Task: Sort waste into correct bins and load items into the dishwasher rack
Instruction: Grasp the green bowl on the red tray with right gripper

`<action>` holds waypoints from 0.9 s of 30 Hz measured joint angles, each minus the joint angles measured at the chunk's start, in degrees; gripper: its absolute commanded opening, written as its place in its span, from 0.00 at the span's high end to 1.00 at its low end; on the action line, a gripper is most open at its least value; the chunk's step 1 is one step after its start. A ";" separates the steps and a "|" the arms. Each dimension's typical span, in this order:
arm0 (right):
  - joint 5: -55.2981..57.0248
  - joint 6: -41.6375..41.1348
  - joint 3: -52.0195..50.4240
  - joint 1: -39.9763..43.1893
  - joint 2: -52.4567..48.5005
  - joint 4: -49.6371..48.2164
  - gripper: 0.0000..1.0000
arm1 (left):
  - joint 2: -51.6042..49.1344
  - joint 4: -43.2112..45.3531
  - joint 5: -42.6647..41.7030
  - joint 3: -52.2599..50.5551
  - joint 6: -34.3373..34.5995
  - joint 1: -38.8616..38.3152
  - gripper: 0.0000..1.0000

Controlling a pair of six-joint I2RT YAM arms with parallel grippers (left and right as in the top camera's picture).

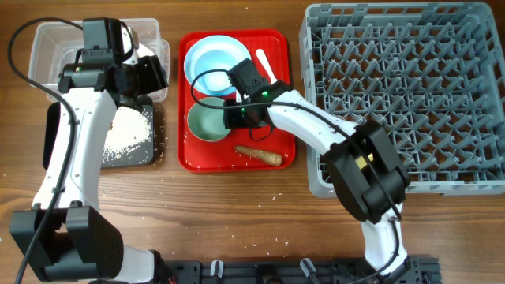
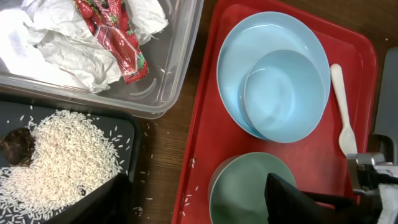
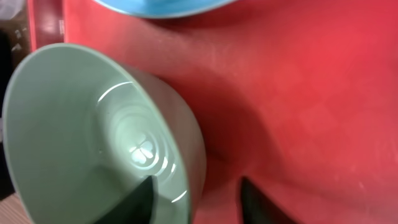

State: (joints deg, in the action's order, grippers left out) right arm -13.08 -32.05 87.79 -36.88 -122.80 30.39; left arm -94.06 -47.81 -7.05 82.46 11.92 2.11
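Note:
The pale green bowl point(image 1: 207, 125) sits on the flat red tray point(image 1: 276, 47). My right gripper point(image 1: 237, 115) is open and straddles the bowl's rim point(image 3: 93, 124), one finger inside and one outside point(image 3: 199, 199). Above it a light blue bowl point(image 1: 219, 67) rests in a pale plate point(image 2: 236, 68), with the white spoon point(image 1: 264, 65) beside them. The carrot-like root point(image 1: 259, 155) lies at the tray's front. My left gripper point(image 1: 148, 75) is open and empty point(image 2: 199, 205) between the bins and the red tray. The yellow cup is out of view.
The clear tub point(image 2: 168, 93) holds white tissue point(image 2: 56, 43) and the red wrapper point(image 2: 118, 43). The black tray point(image 1: 52, 134) holds rice point(image 2: 62, 155) and a dark lump point(image 2: 17, 148). The grey rack point(image 1: 410, 95) stands at the right. Loose rice grains lie on the wood.

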 measured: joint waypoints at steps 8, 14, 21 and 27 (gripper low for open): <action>-0.20 -1.57 0.00 1.22 0.04 2.01 0.96 | 0.00 -0.02 1.22 0.00 0.59 0.00 0.00; 2.86 0.13 -0.09 10.49 12.92 9.57 0.96 | 0.00 -0.02 1.27 0.00 0.81 0.00 0.00; 35.93 2.56 0.46 20.55 31.32 15.67 0.96 | 0.00 -0.02 1.27 0.00 0.81 0.00 0.00; 67.28 23.12 0.37 21.35 18.75 -5.75 0.96 | 0.00 -0.17 1.42 0.00 0.81 0.00 0.00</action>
State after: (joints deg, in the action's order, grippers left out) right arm 54.19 -8.93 88.16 -15.53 -104.05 24.64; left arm -94.06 -47.99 -5.63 82.46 12.73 2.11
